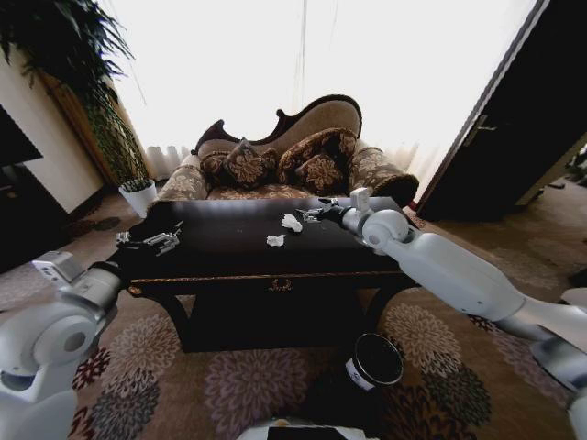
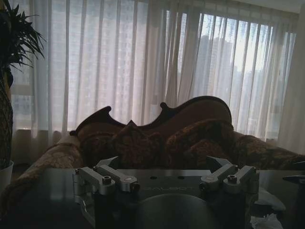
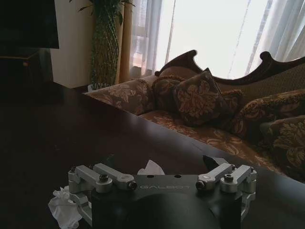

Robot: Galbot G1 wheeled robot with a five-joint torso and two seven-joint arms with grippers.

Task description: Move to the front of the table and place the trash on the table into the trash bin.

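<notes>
- Head view: the dark glossy table (image 1: 229, 252) stands before the patterned sofa (image 1: 284, 160). Two crumpled white paper wads lie on its top, one (image 1: 292, 222) toward the sofa side and one (image 1: 275, 241) nearer the table's front edge.
- The right gripper (image 1: 316, 213) reaches over the table just beside the farther wad. The left gripper (image 1: 160, 240) hangs over the table's left end, well apart from both wads. From here I cannot tell how far either one's fingers are spread.
- The trash bin (image 1: 374, 360) sits on the carpet in front of the table, below its right half; its white label is too small to read.
- Left wrist view: the left gripper (image 2: 167, 179) has its fingers spread wide and empty above the table, the sofa beyond. Faint raised lettering on its body reads "GALBOT".
- Right wrist view: the right gripper (image 3: 162, 174) is spread wide, holding nothing, with one wad (image 3: 151, 168) between its fingers on the table and another (image 3: 64, 210) beside one finger. "GALBOT" reads on its body.
- My judgement: the wads look feather-light, soft and crushable, nothing fragile. A pinch across the bulk should hold; the polished top may let one skid.
</notes>
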